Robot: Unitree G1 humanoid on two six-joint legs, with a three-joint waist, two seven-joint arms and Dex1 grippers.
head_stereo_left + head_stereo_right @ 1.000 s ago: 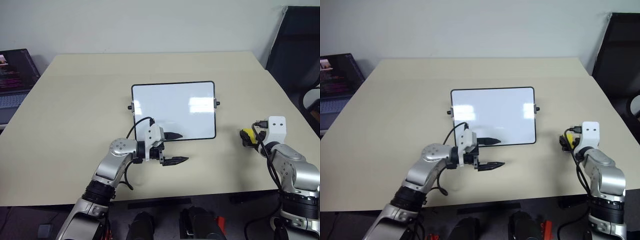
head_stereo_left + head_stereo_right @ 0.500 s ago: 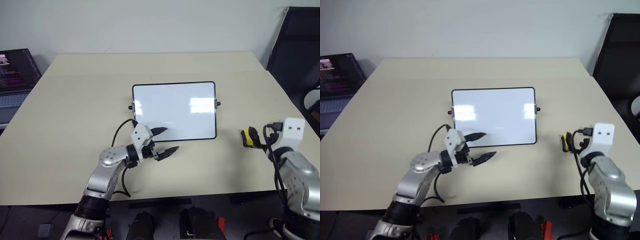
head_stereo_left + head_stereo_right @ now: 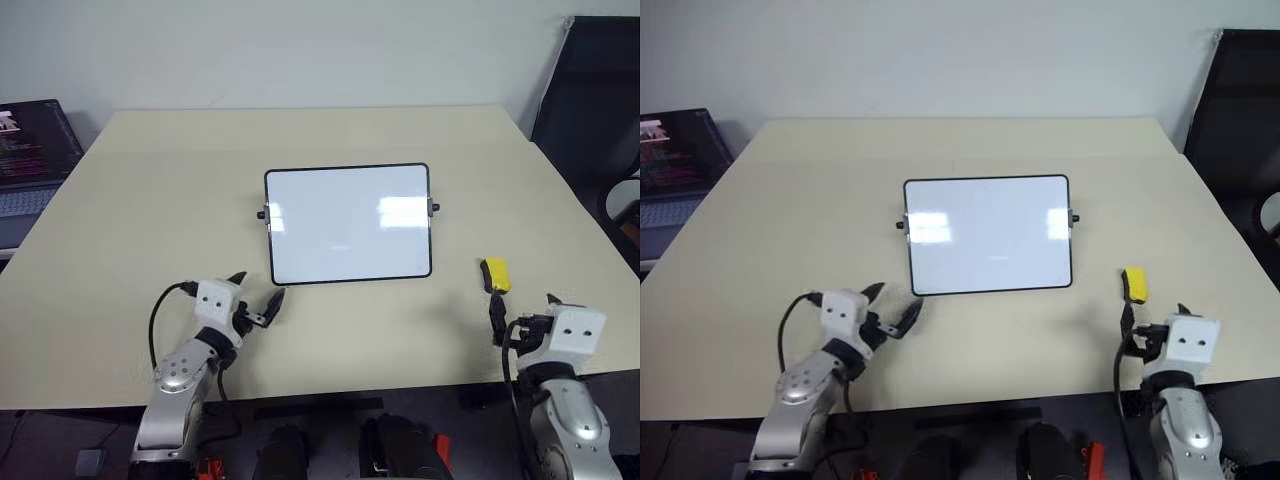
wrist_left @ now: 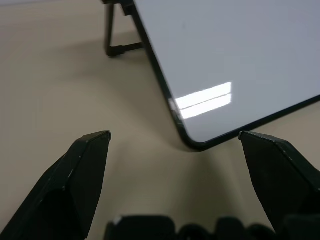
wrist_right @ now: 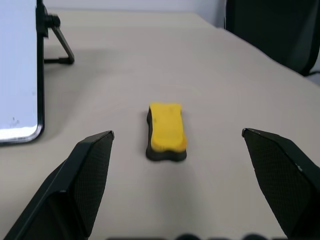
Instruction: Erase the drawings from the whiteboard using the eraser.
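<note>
Judging by looks, the eraser (image 5: 166, 131) is a light, stiff block lying on the table (image 3: 150, 200) just right of the whiteboard (image 3: 348, 222); pinch its long sides. Both grippers' fingers stand wide, empty.

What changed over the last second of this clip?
The left gripper drew back from the white black-framed whiteboard toward the table's near edge. The right gripper pulled away from the small yellow eraser, leaving it lying free. Board and eraser stayed put; both grippers are open.
</note>
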